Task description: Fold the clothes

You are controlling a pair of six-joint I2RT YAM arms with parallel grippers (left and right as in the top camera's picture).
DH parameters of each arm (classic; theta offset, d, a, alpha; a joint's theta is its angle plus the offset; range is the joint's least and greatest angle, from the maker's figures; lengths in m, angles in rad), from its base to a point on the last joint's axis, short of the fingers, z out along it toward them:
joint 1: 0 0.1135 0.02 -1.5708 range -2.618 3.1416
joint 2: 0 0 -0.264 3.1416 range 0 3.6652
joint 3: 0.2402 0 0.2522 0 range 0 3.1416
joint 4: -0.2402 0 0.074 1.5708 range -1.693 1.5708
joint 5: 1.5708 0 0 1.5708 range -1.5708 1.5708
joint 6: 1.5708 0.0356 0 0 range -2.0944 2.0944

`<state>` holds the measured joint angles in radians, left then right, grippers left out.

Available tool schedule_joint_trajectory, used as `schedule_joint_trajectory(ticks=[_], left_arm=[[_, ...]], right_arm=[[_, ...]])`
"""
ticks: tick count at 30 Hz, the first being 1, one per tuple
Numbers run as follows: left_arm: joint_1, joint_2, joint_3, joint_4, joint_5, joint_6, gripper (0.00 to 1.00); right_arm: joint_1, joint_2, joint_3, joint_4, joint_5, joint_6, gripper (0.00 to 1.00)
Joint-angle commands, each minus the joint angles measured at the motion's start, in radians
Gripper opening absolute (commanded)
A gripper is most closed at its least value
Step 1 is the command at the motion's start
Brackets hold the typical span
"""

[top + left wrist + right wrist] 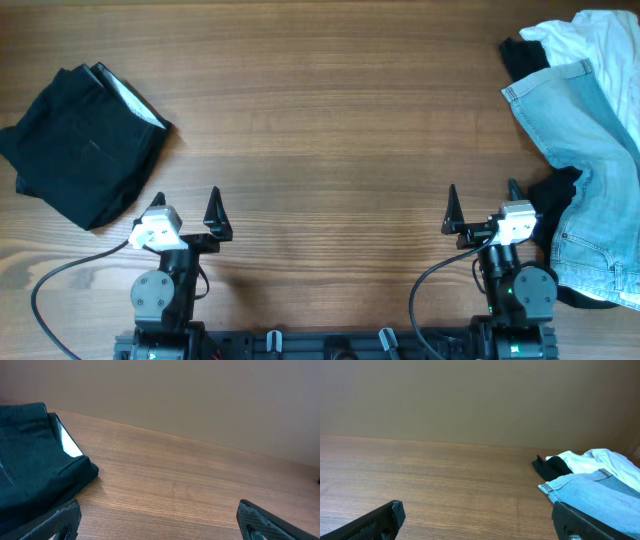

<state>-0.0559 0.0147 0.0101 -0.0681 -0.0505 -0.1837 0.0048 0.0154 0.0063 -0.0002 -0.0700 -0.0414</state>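
Clothes lie in two groups at opposite ends of the wooden surface (pixel 330 130). At the far left sits a folded black garment (pixel 85 145), squared into a neat packet with a strip of white lining (pixel 137 103) showing along its right edge; the left wrist view shows the same packet resting flat on the wood. At the far right is a loose heap: light-blue denim shorts (pixel 590 150) spread crumpled down the right edge, a white shirt (pixel 600 45) bunched at the heap's far end, and a black garment (pixel 522 58) poking out from under both at the upper left of the pile. More black cloth (pixel 556 198) shows beside the shorts, just next to the right arm.

The left claw (pixel 187 205) is spread wide and holds nothing, near the folded packet but apart from it. The right claw (pixel 482 195) is likewise spread and empty, just beside the heap. The middle of the surface lies between them.
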Motion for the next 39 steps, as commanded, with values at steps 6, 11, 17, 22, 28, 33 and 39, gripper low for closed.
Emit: schedule_joint_trajectory(ticks=[6,11,17,22,28,33,39], left_arm=[[0.008,-0.008,-0.004,-0.003,0.016,0.020,1.00],[0.008,-0.008,-0.004,-0.003,0.016,0.020,1.00],[0.008,-0.008,-0.004,0.000,0.016,0.019,1.00],[0.008,-0.008,0.000,0.050,0.035,-0.007,1.00],[0.008,0.115,0.138,0.020,0.035,-0.006,1.00],[0.008,0.493,0.382,-0.054,0.035,-0.005,1.00],[0.008,0.998,0.839,-0.418,0.035,-0.003,1.00]], right_arm=[[-0.005,-0.008,-0.001,0.002,0.014,0.018,1.00],[-0.005,-0.008,-0.001,0.001,0.014,0.018,1.00],[-0.005,-0.008,-0.001,0.002,0.014,0.044,1.00],[-0.005,-0.005,0.013,-0.002,-0.001,0.231,1.00],[-0.005,0.193,0.197,-0.010,0.016,0.209,1.00],[-0.005,0.587,0.523,-0.181,0.018,0.044,1.00],[-0.016,1.167,1.008,-0.541,0.022,-0.012,1.00]])
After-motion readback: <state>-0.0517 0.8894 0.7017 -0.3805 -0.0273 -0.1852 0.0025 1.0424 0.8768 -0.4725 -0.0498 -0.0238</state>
